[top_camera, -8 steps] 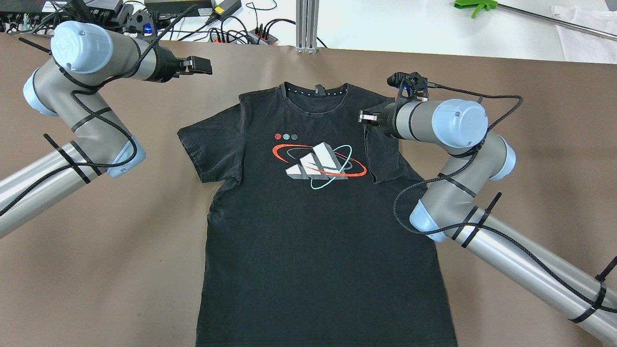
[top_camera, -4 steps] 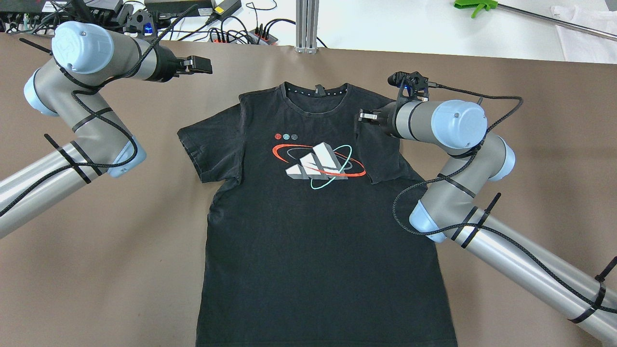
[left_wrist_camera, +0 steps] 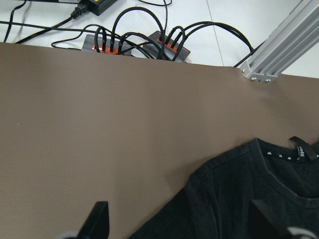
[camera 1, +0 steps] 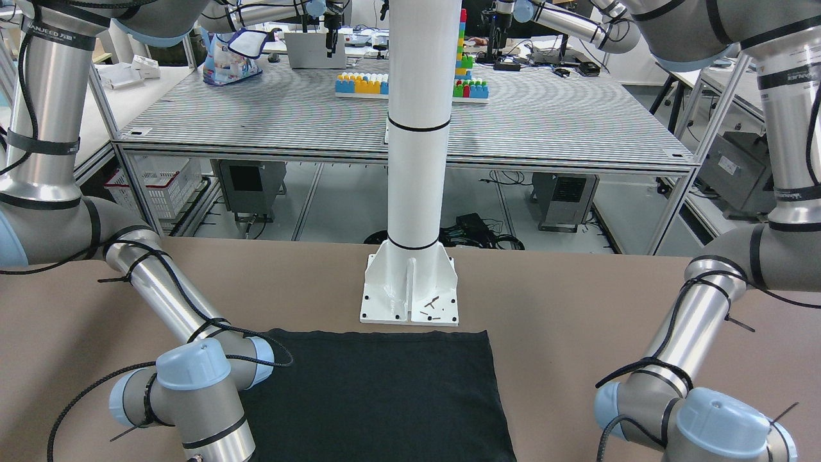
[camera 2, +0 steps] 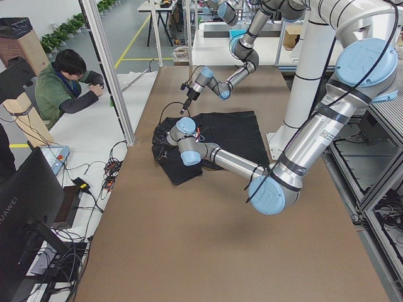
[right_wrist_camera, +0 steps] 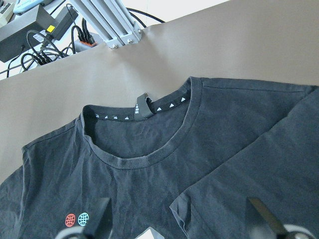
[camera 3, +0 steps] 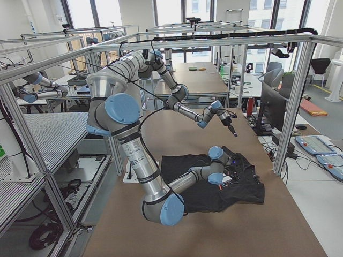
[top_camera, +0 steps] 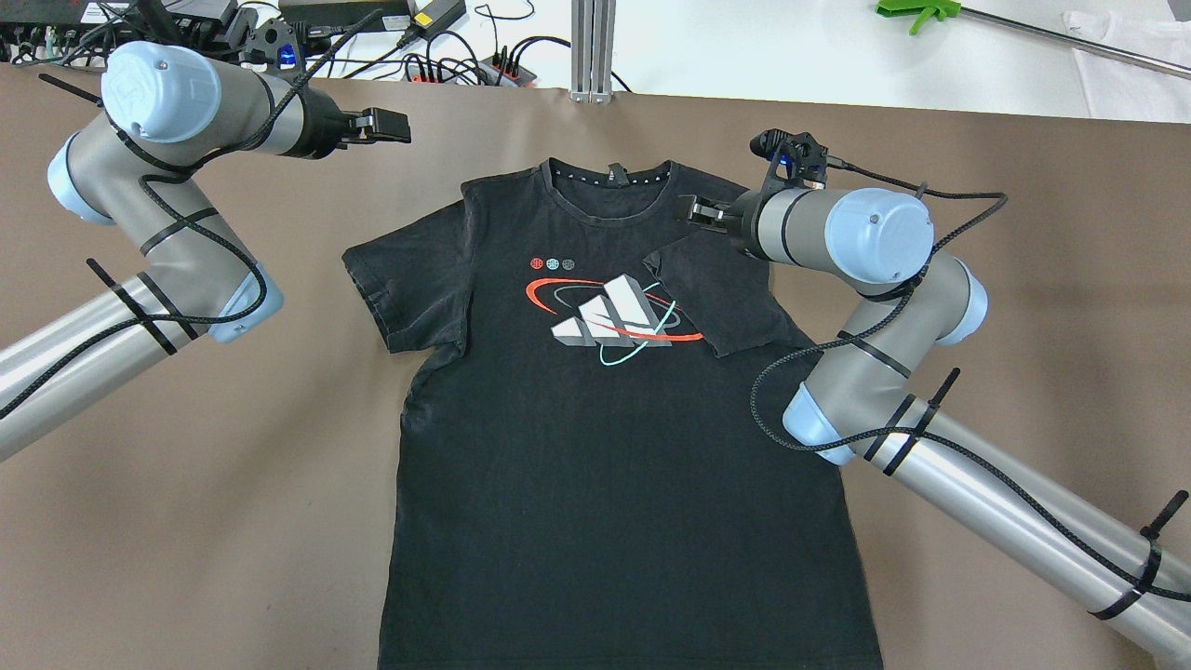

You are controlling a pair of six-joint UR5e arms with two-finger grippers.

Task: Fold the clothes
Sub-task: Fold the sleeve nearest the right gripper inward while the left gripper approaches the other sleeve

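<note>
The shirt is light and limp, sure to drape; pinch it at a hem. The right pincer hangs released over the folded sleeve; the left pincer, released, above the bench.

Brown table lies bare left and right of the black shirt, wide passage on both sides. Far edge crowded: aluminium post, power strips with cables. White pillar base stands just beside the hem. Right arm overhangs the shirt's right flank.
</note>
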